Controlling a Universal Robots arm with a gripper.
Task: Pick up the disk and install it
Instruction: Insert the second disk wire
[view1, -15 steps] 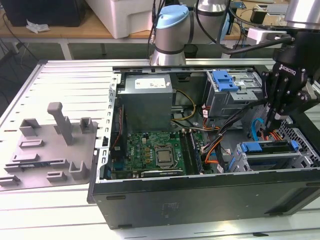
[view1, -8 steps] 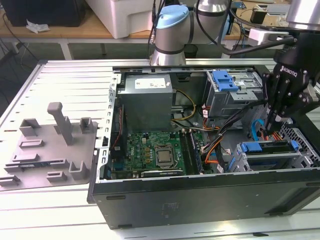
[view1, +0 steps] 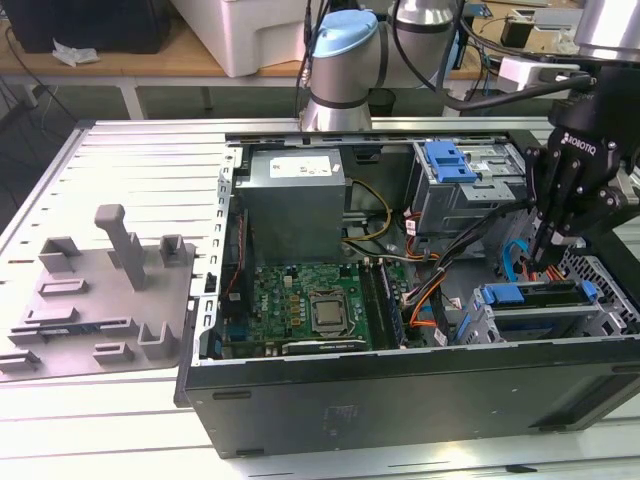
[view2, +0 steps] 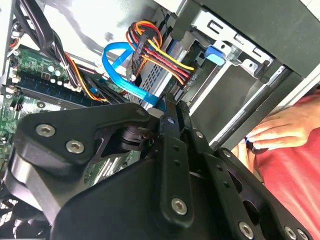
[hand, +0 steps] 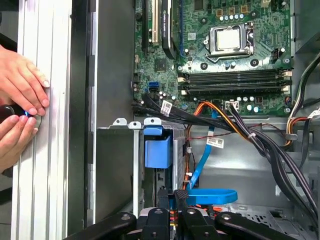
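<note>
Exterior view: open computer case (view1: 400, 400) lies on its side on the desk (view1: 130, 170), so the bays face up. Pincer (view1: 553, 243) hangs over the lower drive cage, where the disk (view1: 535, 295) sits in its blue carrier, apparently seated.

Second wrist view: pincer fingers (view2: 172, 125) look clenched together, probably something thin between them.

First wrist view: a person's hands (hand: 20, 110) rest on the desk rail beside the case.
</note>
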